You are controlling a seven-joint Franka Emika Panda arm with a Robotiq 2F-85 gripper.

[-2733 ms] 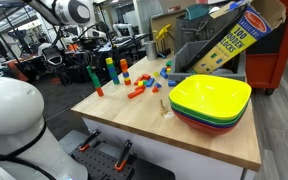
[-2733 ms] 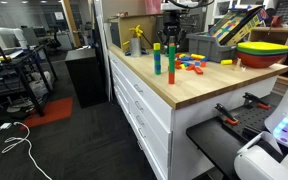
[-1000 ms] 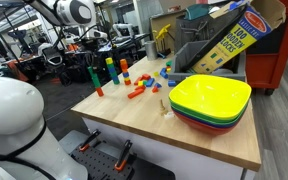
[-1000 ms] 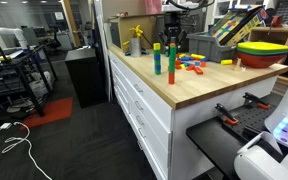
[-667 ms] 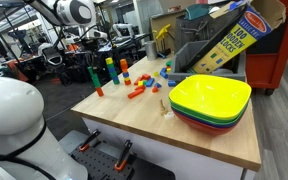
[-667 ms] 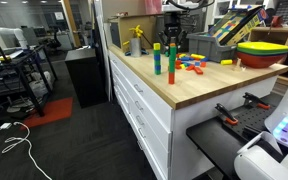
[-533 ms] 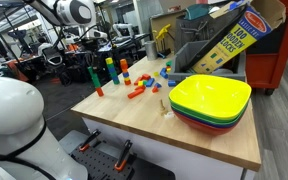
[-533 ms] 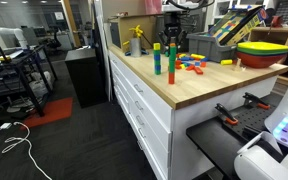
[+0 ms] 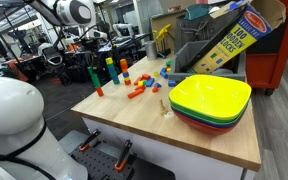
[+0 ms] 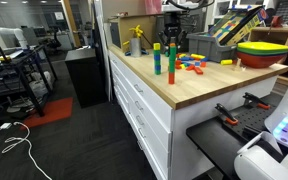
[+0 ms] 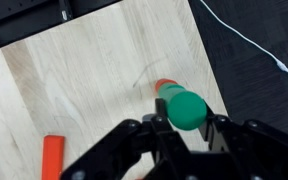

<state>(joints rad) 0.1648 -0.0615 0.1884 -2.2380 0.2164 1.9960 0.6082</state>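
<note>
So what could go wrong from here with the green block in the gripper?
1. The gripper appears to clamp the green block above a red block; a sideways pull could tip this narrow stack.
2. The stack stands near the table edge, so a fallen piece might drop to the floor.

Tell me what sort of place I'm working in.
Probably a robotics lab or workshop: a wooden workbench with drawers, a red tool cabinet, and a cart of gear nearby.
</note>
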